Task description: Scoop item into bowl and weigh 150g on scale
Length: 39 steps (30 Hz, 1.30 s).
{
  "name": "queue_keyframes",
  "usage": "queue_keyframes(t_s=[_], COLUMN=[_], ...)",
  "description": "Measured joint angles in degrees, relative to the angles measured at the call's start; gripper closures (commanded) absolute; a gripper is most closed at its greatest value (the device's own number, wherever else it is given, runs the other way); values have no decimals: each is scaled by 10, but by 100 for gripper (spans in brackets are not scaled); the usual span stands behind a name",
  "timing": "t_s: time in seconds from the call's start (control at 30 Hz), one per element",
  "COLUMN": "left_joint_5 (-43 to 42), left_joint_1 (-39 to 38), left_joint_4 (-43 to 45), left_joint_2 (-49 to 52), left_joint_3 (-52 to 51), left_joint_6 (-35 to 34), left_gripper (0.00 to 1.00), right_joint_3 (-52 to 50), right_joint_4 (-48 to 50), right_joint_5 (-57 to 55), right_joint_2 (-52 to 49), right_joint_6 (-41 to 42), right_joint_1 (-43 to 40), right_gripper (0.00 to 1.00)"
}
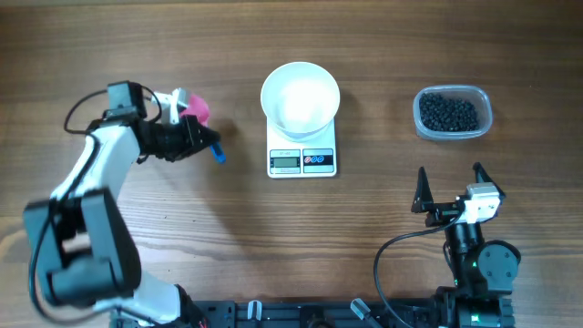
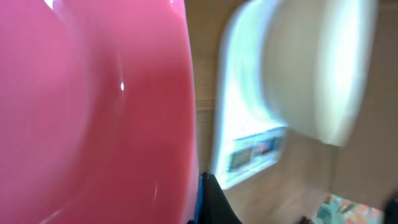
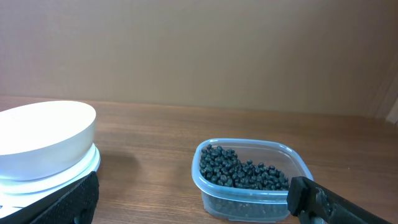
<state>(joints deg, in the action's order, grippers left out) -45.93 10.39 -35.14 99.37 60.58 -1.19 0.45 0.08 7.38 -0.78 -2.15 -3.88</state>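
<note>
1. Firstly, the left gripper (image 1: 208, 144) is clenched and seems to grasp the pink scoop (image 2: 93, 112). The cup fills the wrist view, so I cannot see the exact contact.
2. Before scooping, I would check that the grip is firm and the cup mouth is level, otherwise the scoop can turn between the fingers.
3. The bowl (image 1: 300, 96) sits on the scale (image 1: 302, 160), to the right of the scoop, and it looks empty. I judge that nothing is weighed yet.
4. The beans (image 1: 447, 112) lie in the clear tub (image 1: 484, 119), well apart, on the far side of the scale.
5. The way to the tub goes over the bowl, so the scoop should pass high. A push on the rim would disturb the scale.
6. The right gripper (image 1: 449, 173) is released wide, near the tub, and holds nothing.
</note>
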Motion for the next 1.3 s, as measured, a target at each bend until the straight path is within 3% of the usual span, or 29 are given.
queue_keyframes(t_s=[0.13,0.27,0.47,0.63,0.8,0.97,1.1,1.2,1.3], left_joint_5=[-42,-57,-45,-12,16,31,37,39,41], left_joint_1=[-7,-37,-143,-215,-252,-262,-262,-264,-267], left_joint_4=[39,143,323,410,434,451,469,474,475], left_joint_2=[-94,-158,-172,-172,-172,-172,-172,-172,-172], left_joint_3=[-1,-2,-2,-2,-3,-3,-2,-2,-2], left_joint_6=[-49,-156,-294,-363,-406,-430,-472,-481,-487], left_gripper=[96,96,96,96,96,96,96,96,96], right_joint_3=[0,0,0,0,0,-1,3,26,99], right_joint_4=[0,0,0,0,12,89,328,328,251], right_joint_5=[0,0,0,0,17,119,212,209,200], right_joint_2=[0,0,0,0,0,0,1,1,-22], right_joint_6=[0,0,0,0,19,85,140,150,139], right_joint_1=[0,0,0,0,0,1,1,1,1], right_gripper=[0,0,0,0,0,0,0,0,0])
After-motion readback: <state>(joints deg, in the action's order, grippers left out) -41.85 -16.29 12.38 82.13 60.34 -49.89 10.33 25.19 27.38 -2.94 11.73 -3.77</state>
